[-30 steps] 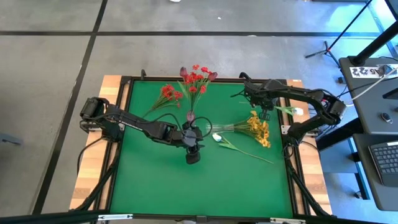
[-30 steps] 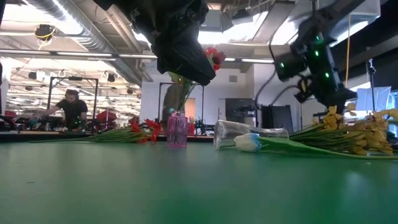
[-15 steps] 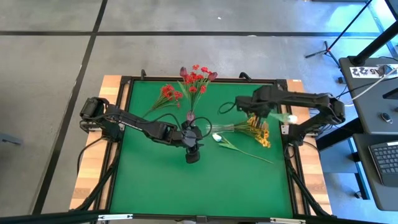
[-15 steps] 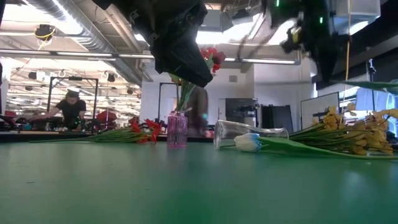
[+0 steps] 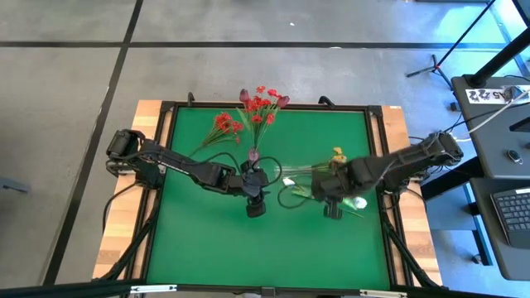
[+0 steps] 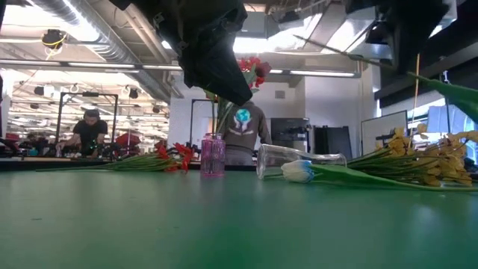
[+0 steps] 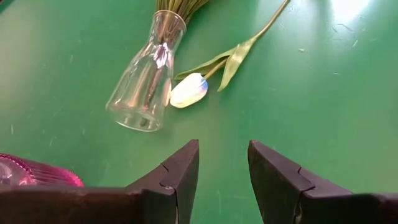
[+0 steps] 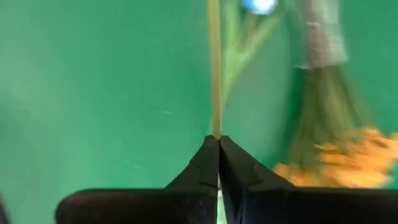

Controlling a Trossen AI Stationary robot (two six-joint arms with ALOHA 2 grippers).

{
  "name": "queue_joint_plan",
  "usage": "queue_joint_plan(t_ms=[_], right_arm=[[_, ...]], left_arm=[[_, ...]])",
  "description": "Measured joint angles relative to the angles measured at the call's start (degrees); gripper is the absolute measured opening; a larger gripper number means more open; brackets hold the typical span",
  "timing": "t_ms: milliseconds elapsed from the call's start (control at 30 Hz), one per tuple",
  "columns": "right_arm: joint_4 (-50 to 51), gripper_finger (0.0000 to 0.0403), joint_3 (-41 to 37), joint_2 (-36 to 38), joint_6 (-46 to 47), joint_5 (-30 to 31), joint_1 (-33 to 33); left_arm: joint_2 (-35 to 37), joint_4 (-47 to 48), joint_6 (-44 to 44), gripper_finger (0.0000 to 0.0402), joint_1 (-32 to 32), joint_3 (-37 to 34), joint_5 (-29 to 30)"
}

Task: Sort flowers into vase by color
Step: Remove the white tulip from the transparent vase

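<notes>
My right gripper is shut on a white-bud flower, raised over the table's right half; its thin stem and a leaf slant across the low view. My left gripper hangs open over the table's middle, with nothing between its fingers. Beside it stands a pink vase holding red flowers. A clear vase lies on its side with the yellow flowers' stems in its mouth. Another white bud lies beside it. A red spray lies at the far left. My right gripper pinches the flower's thin green stem between its two fingertips, at a place nearer the bud than the bare end. The fingers come from above, pointing steeply down, across the stem. The flower is lifted clear of the table, its bud to the right of the gripper.
Open green table lies toward the near edge. A person stands behind the table in the low view, and another person is far back in the room. A desk with a keyboard stands to the right.
My right gripper, shut on the white-bud flower, has swung from the far right of the table toward the near edge and the middle, rising and tipping further down; the flower has gone with it, clear of the table. A person has come into view behind the pink vase.
</notes>
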State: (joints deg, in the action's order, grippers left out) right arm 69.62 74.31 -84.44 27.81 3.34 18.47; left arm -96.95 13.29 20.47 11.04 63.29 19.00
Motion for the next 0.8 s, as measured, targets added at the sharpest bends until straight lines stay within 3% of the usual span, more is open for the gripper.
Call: queue_joint_plan(t_ms=[333, 667, 800], right_arm=[[-10.43, 0.0000, -6.24, -5.33, 6.45, -2.71, 7.24], [-15.90, 0.0001, -9.25, -14.13, 5.13, -4.00, 7.37], [-18.87, 0.0023, -9.25, -14.87, 4.72, -4.84, 7.42]], left_arm=[[0.00, -1.49, 0.10, 0.0133, 0.14, 0.00, 0.07], [0.02, -2.68, -0.76, 0.0133, 0.14, 0.00, 0.04], [0.02, -2.74, -1.80, 0.0133, 0.06, 0.00, 0.02]])
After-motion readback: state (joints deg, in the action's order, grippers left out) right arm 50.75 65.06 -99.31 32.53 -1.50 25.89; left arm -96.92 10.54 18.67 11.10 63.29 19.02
